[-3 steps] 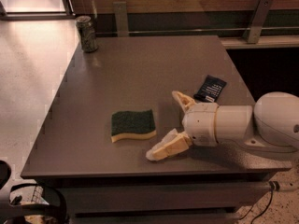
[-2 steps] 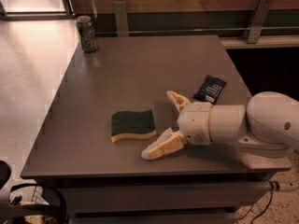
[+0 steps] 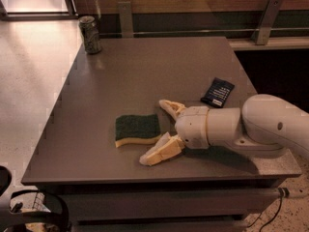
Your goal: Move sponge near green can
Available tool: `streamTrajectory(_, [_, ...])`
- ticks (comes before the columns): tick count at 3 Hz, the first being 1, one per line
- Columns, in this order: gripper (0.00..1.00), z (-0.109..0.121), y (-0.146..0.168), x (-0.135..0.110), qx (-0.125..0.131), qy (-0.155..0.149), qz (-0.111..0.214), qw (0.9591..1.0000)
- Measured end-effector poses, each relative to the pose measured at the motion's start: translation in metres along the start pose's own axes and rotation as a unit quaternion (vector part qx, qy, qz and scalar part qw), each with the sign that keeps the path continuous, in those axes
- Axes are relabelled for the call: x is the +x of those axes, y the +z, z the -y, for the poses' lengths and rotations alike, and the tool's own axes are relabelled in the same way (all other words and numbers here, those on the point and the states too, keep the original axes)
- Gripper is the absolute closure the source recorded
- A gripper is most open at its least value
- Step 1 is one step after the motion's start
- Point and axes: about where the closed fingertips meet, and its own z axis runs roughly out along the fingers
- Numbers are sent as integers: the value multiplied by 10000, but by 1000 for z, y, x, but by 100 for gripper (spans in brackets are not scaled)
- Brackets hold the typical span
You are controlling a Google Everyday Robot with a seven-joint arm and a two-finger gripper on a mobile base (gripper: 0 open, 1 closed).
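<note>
The sponge (image 3: 137,130), dark green on top with a pale yellow foam layer, lies flat near the front middle of the grey table (image 3: 145,71). My gripper (image 3: 155,131) reaches in from the right, low over the table, open, with one finger behind the sponge's right edge and the other in front of it. The green can (image 3: 90,35) stands upright at the table's far left corner, far from the sponge.
A small flat dark blue packet (image 3: 217,92) lies on the right side of the table, behind my arm (image 3: 251,127). A wall with a rail and metal brackets runs behind the table. Pale floor lies to the left.
My gripper has moved left toward the sponge, so its open fingers now reach the sponge's right edge. The sponge and can have not moved.
</note>
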Motion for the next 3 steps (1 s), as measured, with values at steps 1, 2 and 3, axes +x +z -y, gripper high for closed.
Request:
streamTrajectory(1, [38, 0, 1, 0, -9, -1, 2, 10000])
streamTrajectory(2, [61, 0, 0, -2, -10, -1, 2, 10000])
streamTrajectory(3, [84, 0, 0, -3, -10, -1, 2, 10000])
